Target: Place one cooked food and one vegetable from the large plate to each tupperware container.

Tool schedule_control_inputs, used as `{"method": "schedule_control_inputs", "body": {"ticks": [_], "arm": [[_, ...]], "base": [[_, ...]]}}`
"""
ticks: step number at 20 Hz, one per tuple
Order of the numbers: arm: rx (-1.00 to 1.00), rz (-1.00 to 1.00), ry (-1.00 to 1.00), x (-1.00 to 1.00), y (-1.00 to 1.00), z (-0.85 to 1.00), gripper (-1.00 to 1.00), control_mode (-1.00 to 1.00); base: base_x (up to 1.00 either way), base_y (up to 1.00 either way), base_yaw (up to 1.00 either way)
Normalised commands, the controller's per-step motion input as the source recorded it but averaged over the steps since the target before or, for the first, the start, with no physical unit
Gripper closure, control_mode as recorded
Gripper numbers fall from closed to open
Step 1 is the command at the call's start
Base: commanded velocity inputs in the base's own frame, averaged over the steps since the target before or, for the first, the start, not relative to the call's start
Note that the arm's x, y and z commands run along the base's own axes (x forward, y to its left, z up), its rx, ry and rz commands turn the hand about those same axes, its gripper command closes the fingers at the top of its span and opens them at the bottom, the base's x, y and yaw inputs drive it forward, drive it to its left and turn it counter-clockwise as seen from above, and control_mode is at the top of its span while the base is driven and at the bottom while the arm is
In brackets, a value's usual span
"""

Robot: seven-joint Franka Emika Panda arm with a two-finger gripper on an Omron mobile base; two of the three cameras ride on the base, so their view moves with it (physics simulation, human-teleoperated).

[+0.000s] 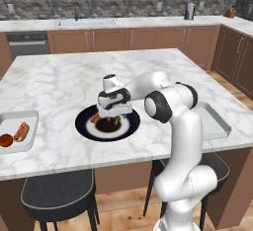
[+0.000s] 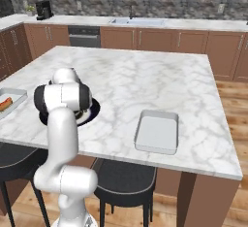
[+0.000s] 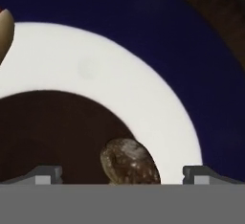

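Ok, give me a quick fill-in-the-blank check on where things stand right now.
1. The gripper hovers over the plate with its jaws ____.
2. The tray on the island's left edge holds a hot dog and a round ____ food.
3. The other tray is ____.
4. Between the fingertips lies a lumpy ____ food piece.

Missing words: open; red; empty; brown

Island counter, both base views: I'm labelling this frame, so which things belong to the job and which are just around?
Job:
large plate with food
brown lump between the open gripper tips
left tupperware, hot dog and red item inside
right tupperware

Just around:
stools
sink
coffee maker
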Motion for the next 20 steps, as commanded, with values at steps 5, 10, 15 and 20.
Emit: {"method": "schedule_control_inputs", "body": {"ticks": [5,10,15,20], "arm": [[-0.01,0.00,0.05,0.12,0.06,-0.45,-1.00,-1.00],[0.00,0.00,0.01,-0.09,-0.03,-0.42,-1.00,-1.00],[0.01,-0.01,0.00,-0.13,-0.17,-0.25,-1.00,-1.00],[0.03,0.00,0.00,-0.14,-0.11,-0.24,-1.00,-1.00]], "base": [[0.00,0.00,0.00],[0.00,0.00,0.00],[0.00,0.00,0.00],[0.00,0.00,0.00]]}}
